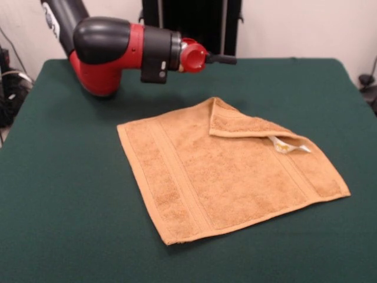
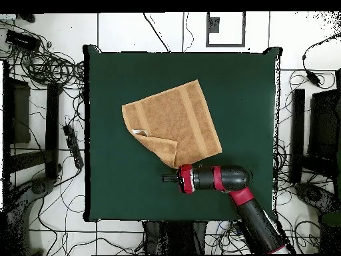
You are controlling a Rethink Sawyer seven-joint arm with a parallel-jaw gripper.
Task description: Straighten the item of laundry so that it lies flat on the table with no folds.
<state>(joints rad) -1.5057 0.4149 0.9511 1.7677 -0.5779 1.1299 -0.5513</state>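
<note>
Clearly the towel (image 1: 227, 171), mid-table (image 1: 59, 177) with one corner folded over near its tag (image 1: 287, 145), looks soft, light and limp, so I would pinch that flap's tip, though my gripper (image 1: 227, 59) is closed now

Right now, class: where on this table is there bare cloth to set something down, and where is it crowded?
Bare green table borders the towel on every side; the widest free patch runs between the towel and the table edge away from the care tag. It is crowded at the towel's folded corner, where the arm and gripper hang.
</note>
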